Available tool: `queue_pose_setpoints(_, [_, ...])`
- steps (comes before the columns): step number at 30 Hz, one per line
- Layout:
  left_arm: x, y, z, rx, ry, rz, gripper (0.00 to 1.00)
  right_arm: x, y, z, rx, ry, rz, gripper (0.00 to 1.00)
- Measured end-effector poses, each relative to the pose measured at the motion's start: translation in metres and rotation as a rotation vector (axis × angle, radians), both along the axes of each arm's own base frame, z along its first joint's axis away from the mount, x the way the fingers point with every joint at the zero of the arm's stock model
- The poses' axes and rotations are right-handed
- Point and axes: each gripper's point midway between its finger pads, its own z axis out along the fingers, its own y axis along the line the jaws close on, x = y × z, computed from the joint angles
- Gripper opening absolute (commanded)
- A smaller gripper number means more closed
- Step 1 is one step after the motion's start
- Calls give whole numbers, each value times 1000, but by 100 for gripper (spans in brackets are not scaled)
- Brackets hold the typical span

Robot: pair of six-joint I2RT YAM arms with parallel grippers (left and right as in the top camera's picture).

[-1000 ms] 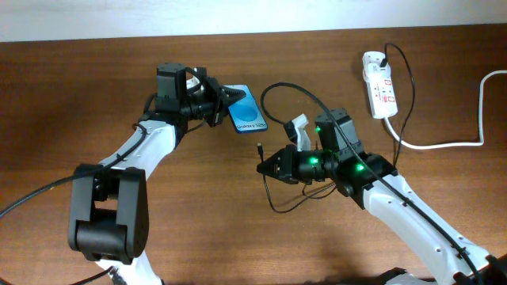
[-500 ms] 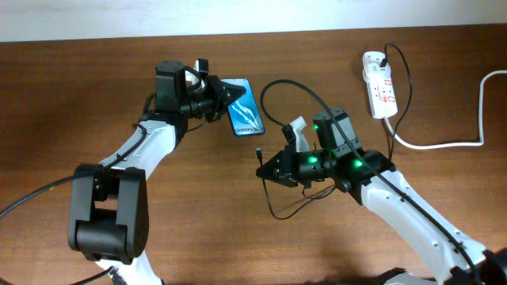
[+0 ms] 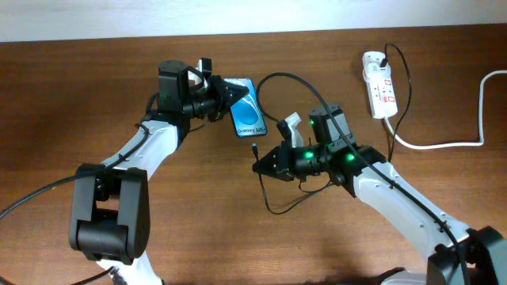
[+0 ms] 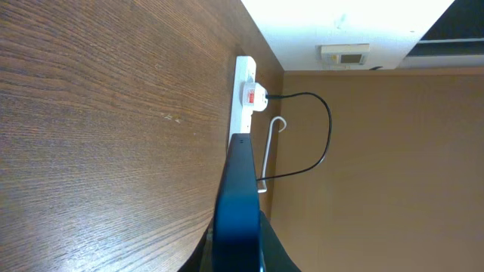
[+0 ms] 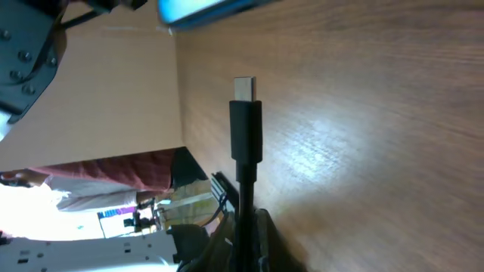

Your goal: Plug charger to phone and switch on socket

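Though apart, charger tip (image 5: 246,125) toward phone's (image 3: 246,113) near end

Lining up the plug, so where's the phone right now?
Overhead view: the phone is held in the left fingers, just above the charger plug.

**Table** (image 3: 95,79): brown wood with a fine straight grain and a smooth satin finish. A soft pale glare lies on it beside the right jaws.

**Flat rectangular phone** (image 3: 247,116), clamped between the left jaws: glossy blue screen and a dark smooth edge with a faint sheen.

**Thin black charger** (image 5: 245,128), pinched in the right jaws: matt black plastic plug body, bare bright metal tip ahead of the jaws, smooth black cable sheath.

**White oblong socket** (image 3: 379,83), well beyond the right jaws: smooth white plastic with red plastic switches. Its thick white cord (image 3: 444,146) has a smooth sheath.

**Left gripper** (image 3: 230,93) and **right gripper** (image 3: 260,165): matt black plastic housings. The arm links (image 3: 146,146) behind them are glossy white plastic.
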Motion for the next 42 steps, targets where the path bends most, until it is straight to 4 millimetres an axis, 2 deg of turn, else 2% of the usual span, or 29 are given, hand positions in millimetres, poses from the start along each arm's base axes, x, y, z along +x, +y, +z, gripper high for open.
queue_pose_setpoints(5, [0,0,1,-2,-2,-2,0,8,0,3,15,-45,-1,4])
queue_pose_setpoints(15, [0,0,1,-2,-2,-3,0,9,0,3,18,-69,10,4])
queue_pose_setpoints(20, [0,0,1,-2,-2,-3,0,12,1,-6,11,-52,10,4])
queue_pose_setpoints(42, [-1,-1,1,-4,-1,-5,0,16,3,-2,26,-84,12,4])
